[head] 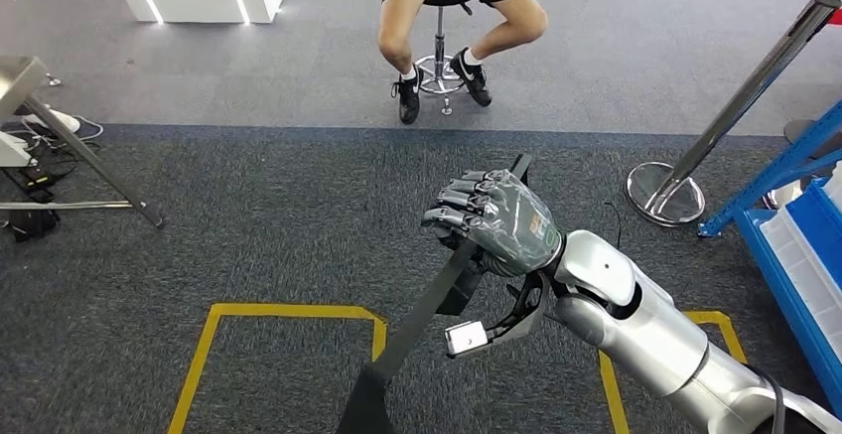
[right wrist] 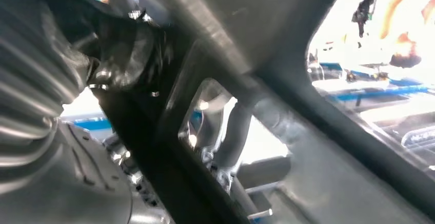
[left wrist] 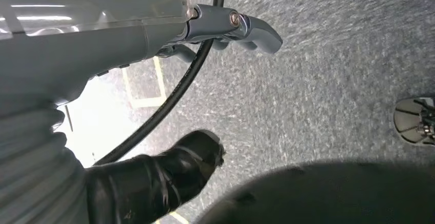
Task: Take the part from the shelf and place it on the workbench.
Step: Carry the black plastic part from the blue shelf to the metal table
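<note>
The left hand point(left wrist: 154, 183) hangs down over the grey carpet point(left wrist: 318, 80). Its fingers look a little apart and nothing is seen in them, so it seems to hold nothing.

The right hand point(head: 491, 220) is up in front of the robot with its fingers wrapped tight around the part point(head: 417, 325), a long dark flat bar. The bar runs down and to the left from the hand, and a short end sticks out above the fingers.

The blue shelf point(head: 794, 245) is off to the right of that hand, so the picking-up step looks done. The carrying step seems to be under way. The next move probably needs the robot to find the workbench and keep a firm hold so the long bar does not swing.
</note>
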Action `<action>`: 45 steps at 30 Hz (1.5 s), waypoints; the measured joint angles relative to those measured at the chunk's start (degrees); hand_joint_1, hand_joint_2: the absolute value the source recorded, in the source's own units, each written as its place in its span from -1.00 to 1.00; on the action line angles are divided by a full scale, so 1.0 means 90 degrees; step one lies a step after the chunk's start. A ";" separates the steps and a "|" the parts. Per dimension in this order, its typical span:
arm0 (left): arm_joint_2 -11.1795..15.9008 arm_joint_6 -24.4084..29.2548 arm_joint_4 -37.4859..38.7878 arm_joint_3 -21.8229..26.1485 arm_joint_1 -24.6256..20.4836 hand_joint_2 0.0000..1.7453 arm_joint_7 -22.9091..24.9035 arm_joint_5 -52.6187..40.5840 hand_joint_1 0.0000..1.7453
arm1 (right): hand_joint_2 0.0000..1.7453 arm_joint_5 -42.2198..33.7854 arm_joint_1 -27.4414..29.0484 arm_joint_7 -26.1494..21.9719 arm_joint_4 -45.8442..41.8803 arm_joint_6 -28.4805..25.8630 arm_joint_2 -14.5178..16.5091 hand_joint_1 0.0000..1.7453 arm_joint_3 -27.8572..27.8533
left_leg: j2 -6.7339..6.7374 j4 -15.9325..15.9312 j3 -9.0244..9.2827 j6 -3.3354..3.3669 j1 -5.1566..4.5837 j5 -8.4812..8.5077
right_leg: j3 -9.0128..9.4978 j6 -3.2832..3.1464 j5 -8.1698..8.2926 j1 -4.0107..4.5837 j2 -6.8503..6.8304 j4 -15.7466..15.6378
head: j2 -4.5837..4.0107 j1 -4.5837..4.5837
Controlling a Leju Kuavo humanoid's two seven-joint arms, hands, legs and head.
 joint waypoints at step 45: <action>0.0262 -0.0450 0.0089 0.0132 0.0035 1.00 -0.0897 0.0208 -1.00 | 1.00 0.0192 0.0248 0.0390 0.0132 0.0053 -0.0183 1.00 -0.0419 | 0.0499 -0.0353 0.0730 -0.0102 0.0154 -0.0214 | -0.0241 0.0194 0.0109 -0.0054 -0.0281 0.0075 | -0.0002 -0.0003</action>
